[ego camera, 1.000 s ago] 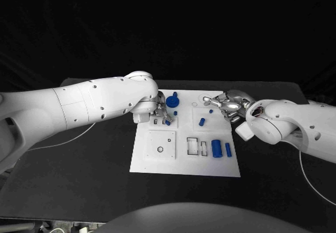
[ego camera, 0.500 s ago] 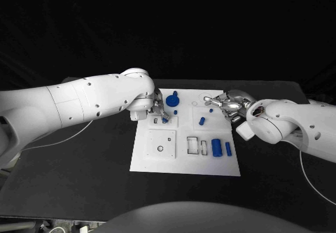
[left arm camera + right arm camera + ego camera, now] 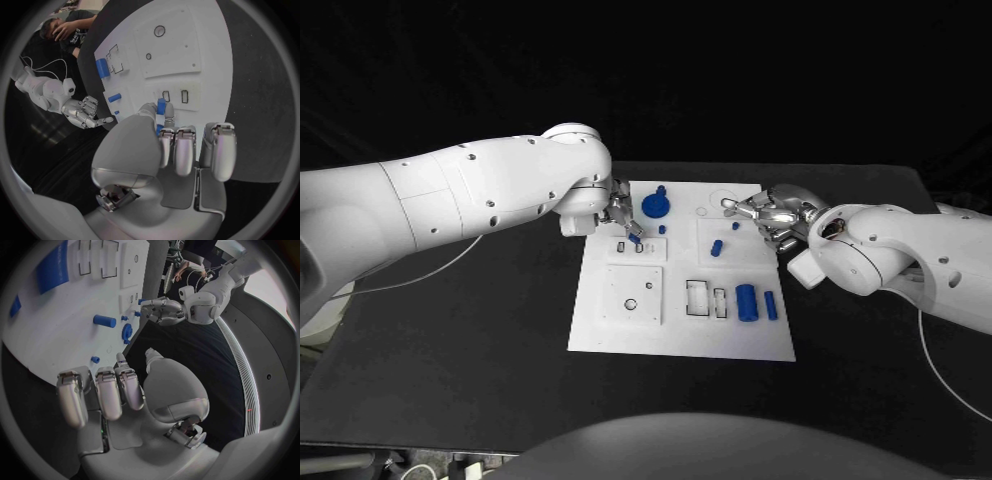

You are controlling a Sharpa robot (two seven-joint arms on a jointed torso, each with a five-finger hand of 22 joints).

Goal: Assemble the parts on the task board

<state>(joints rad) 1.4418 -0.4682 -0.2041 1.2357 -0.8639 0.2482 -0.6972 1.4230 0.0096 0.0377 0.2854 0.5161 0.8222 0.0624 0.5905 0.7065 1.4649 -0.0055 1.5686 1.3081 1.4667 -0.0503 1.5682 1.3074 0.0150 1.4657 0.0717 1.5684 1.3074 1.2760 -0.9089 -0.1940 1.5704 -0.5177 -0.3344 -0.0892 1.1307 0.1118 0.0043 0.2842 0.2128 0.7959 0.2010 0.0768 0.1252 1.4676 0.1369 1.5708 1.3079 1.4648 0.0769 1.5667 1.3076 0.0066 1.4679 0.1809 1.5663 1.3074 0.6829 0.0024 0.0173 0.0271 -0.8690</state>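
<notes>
Change: left hand (image 3: 620, 213) has lifted, carrying a small blue part (image 3: 160, 107) over the task board (image 3: 632, 335).
Right hand (image 3: 770, 212): fingers apart, holding nothing.

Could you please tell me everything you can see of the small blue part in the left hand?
The blue part is a small, slim, plastic-looking bar. The left hand pinches it between thumb and fingertip, so only its outer end shows. It points toward the task board and hangs near two small rectangular slots, seemingly not yet in either. In the head view it sits over the board's upper left part.
</notes>
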